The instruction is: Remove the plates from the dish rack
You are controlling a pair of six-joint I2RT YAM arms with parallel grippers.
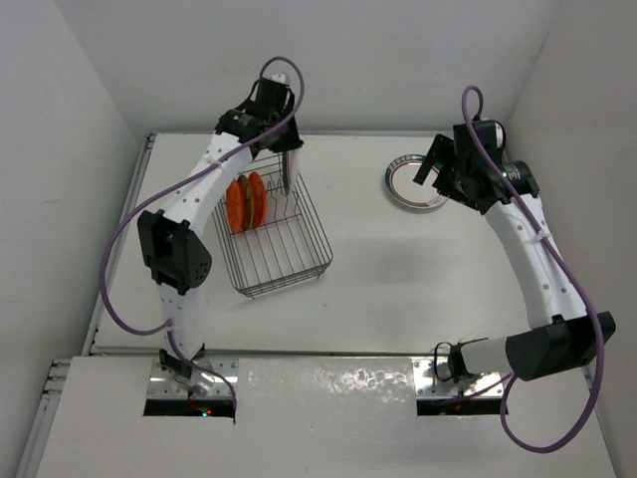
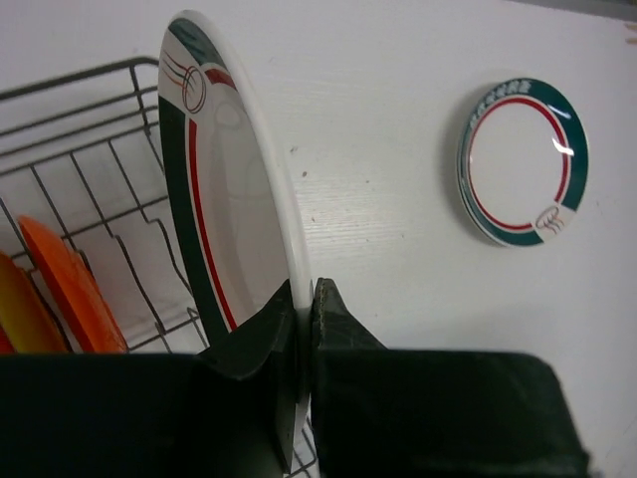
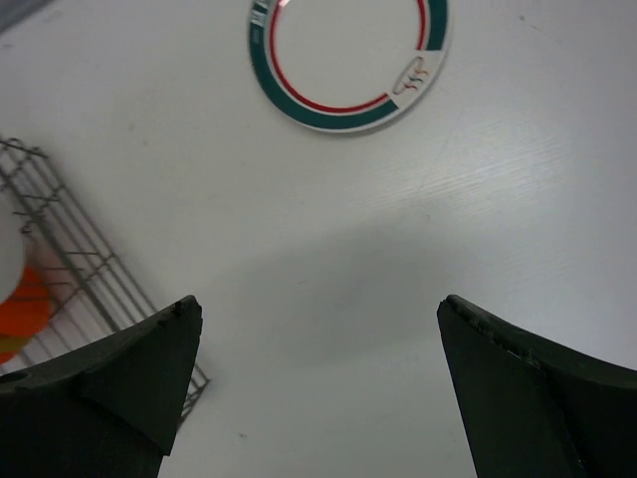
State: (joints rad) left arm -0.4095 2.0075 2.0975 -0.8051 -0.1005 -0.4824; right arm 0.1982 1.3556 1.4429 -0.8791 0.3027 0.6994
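My left gripper (image 2: 307,294) is shut on the rim of a white plate with a teal-and-red band (image 2: 229,199), held upright on edge over the dark wire dish rack (image 1: 284,244). From above the held plate (image 1: 295,189) (image 1: 288,177) shows edge-on under the left gripper. Two orange plates (image 1: 246,202) stand in the rack, also seen in the left wrist view (image 2: 70,289). A second white plate with a teal-and-red band (image 1: 411,183) lies flat on the table at the back right. My right gripper (image 1: 430,169) is open and empty above it (image 3: 348,60).
The white table (image 1: 418,279) is bounded by white walls at the back and both sides. The rack's corner (image 3: 70,259) shows at the left of the right wrist view. The arm bases stand at the near edge.
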